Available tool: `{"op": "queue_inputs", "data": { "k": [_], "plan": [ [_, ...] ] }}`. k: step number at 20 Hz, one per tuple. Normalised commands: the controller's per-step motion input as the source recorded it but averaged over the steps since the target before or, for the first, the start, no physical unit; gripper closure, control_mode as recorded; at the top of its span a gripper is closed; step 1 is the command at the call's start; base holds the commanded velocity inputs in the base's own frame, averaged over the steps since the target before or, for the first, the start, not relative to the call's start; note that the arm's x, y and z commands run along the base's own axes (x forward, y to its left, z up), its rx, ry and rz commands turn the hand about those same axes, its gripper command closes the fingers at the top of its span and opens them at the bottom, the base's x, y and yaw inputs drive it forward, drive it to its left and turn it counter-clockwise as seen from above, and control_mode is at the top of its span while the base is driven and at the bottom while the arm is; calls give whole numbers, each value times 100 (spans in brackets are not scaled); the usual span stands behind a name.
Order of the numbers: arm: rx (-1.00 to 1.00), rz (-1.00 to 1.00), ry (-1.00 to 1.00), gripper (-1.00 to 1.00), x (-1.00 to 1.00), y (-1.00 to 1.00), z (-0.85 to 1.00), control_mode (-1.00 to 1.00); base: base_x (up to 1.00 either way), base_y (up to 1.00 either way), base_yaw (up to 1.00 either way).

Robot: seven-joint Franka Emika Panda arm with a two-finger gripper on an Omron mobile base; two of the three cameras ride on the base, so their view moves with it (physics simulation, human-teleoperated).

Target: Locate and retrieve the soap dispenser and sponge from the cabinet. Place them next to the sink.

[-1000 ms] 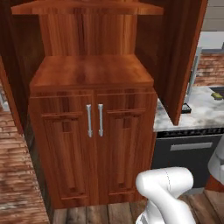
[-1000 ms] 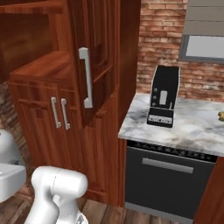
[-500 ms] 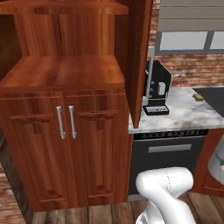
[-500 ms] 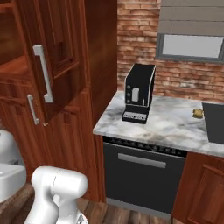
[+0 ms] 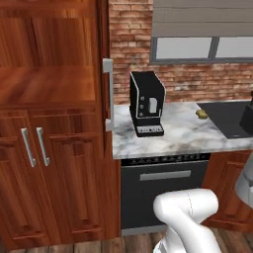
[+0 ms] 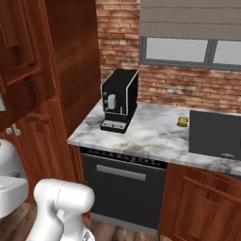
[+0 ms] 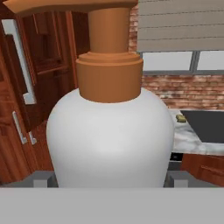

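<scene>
Between the two dark finger tips at the bottom of the hand view stands the soap dispenser (image 7: 109, 135), a pale rounded bottle with a tan-orange pump top, upright and very close to the camera. The gripper (image 7: 109, 178) has its jaws spread wide, one tip on each side of the bottle's broad body, and it holds the bottle between them.

Behind the bottle in that view, the cabinet (image 7: 39, 87) of reddish-brown wood lies to the left, with silver bar handles on its doors. To the right runs a marble counter (image 7: 186, 133) under a brick wall.

From the left base view, the cabinet (image 5: 49, 148) takes up the left side, with its shelf niche above two narrow lower doors. An open upper door (image 5: 106, 89) with a silver handle stands edge-on beside the counter. A black coffee machine (image 5: 146, 104) sits on the marble counter (image 5: 173, 136), near the cabinet. Farther right on the counter lies the sponge (image 5: 201, 113), a small yellow piece just beside the left edge of the black sink (image 5: 227, 118). A black dishwasher front (image 5: 163, 190) sits under the counter, below the coffee machine.

The right base view shows the sponge (image 6: 182, 121) close to the left edge of the sink (image 6: 214, 134), well apart from the coffee machine (image 6: 120, 100).
</scene>
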Motion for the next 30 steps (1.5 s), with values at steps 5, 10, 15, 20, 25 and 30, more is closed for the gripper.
{"op": "queue_inputs", "data": {
  "k": [5,10,15,20,25,30],
  "plan": [
    [0,0,0,100,0,0,0,100,22,-52,-2],
    [0,0,0,100,0,0,0,100,32,-41,-4],
    [0,0,0,100,0,0,0,100,56,-41,-7],
    [0,0,0,100,0,0,0,100,59,-41,-7],
    [0,0,0,100,0,0,0,100,56,-41,-3],
    [0,0,0,100,0,0,0,100,62,-42,0]
  ]
}}
